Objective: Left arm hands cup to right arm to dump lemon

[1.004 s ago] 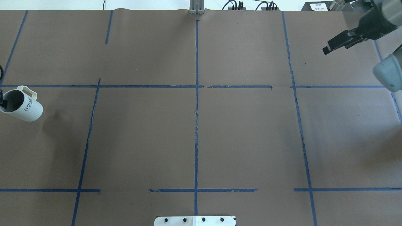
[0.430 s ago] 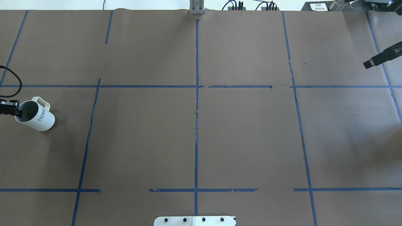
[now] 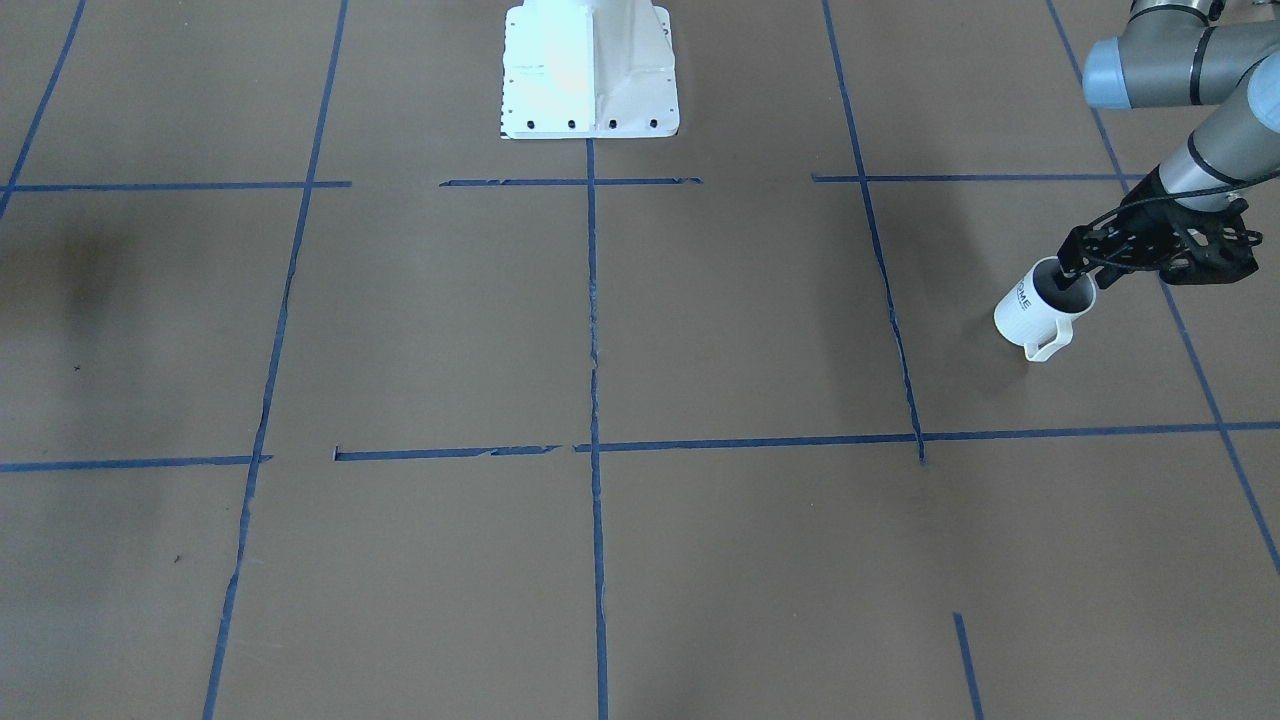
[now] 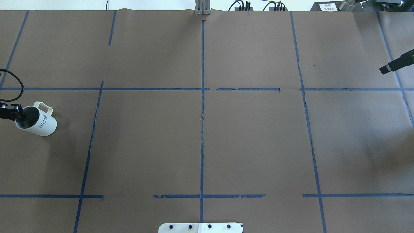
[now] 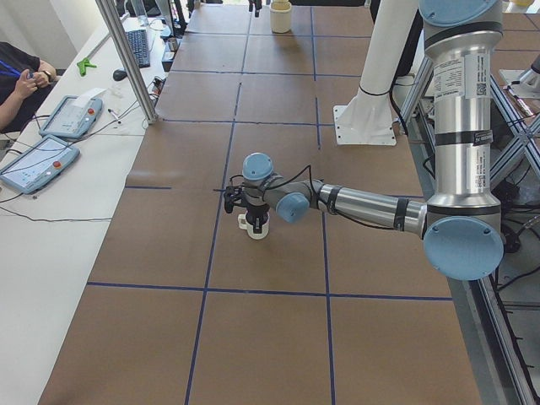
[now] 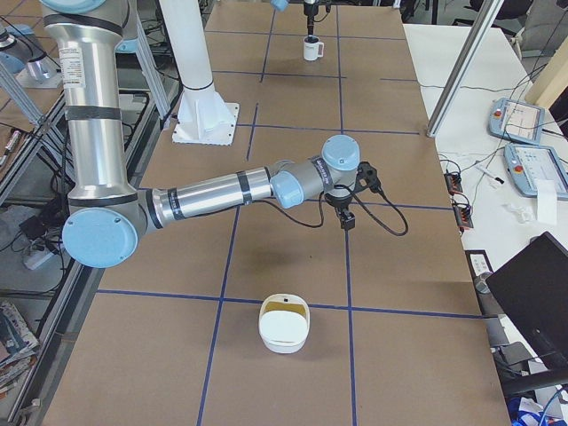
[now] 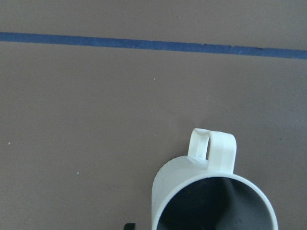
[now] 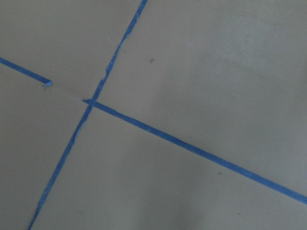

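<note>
Left arm's bulky black gripper (image 3: 1070, 276) is letting go of the rim of the small white "HOME" mug (image 3: 1030, 306). The mug sits directly under it, cream handle pointing away from the robot. The right arm's slim black gripper (image 4: 395, 65) is well apart, over the brown paper-covered table (image 4: 258, 136); can't tell if its jaws are apart or closed.

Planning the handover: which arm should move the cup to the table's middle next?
Left. The left gripper is letting go of the rim of the cup, while the right gripper hangs empty far across the table.

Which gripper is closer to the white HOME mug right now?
Left. The left gripper is letting go of the mug at its rim; the right gripper hangs far off on the opposite side.
</note>
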### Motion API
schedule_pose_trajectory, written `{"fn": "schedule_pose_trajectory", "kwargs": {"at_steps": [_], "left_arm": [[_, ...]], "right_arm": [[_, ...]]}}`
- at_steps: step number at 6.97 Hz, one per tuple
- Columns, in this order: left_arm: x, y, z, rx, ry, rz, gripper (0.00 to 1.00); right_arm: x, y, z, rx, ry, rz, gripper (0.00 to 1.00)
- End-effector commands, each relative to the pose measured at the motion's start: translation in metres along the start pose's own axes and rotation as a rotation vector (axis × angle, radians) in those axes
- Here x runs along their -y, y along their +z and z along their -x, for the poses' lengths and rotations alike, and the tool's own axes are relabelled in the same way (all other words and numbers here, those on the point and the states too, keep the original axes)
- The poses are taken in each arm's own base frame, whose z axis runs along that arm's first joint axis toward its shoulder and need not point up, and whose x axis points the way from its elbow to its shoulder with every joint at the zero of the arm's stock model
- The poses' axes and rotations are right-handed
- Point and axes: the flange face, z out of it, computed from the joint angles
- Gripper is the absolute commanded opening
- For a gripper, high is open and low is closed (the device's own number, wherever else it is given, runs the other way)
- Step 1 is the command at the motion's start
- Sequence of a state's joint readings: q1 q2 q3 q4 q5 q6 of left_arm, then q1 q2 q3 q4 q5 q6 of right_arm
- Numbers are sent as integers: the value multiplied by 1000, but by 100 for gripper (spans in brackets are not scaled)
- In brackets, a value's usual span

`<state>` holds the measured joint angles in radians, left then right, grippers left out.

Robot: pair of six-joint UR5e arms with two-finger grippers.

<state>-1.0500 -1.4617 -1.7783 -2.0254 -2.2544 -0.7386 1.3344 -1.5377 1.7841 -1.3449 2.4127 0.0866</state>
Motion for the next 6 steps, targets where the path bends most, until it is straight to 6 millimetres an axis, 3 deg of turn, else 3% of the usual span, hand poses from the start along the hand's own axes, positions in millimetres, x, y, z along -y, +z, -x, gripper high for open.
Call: {"fn": "schedule_pose_trajectory", "kwargs": {"at_steps": [1, 3, 4, 5, 6], "left_arm": [[13, -35, 47, 26, 120, 25, 100], [18, -88, 118, 67, 216, 63, 100], [13, -116, 141, 82, 214, 87, 100], [-2, -136, 174, 83, 213, 96, 100], [-33, -144, 212, 80, 138, 82, 100]], "right_arm": [[-29, -3, -22, -45, 37, 6, 100], [-55, -18, -48, -67, 42, 2, 100], [-66, -21, -57, -63, 11, 11, 100], [-80, -30, -73, -71, 28, 25, 100], [-108, -35, -95, -76, 41, 52, 100]]}}
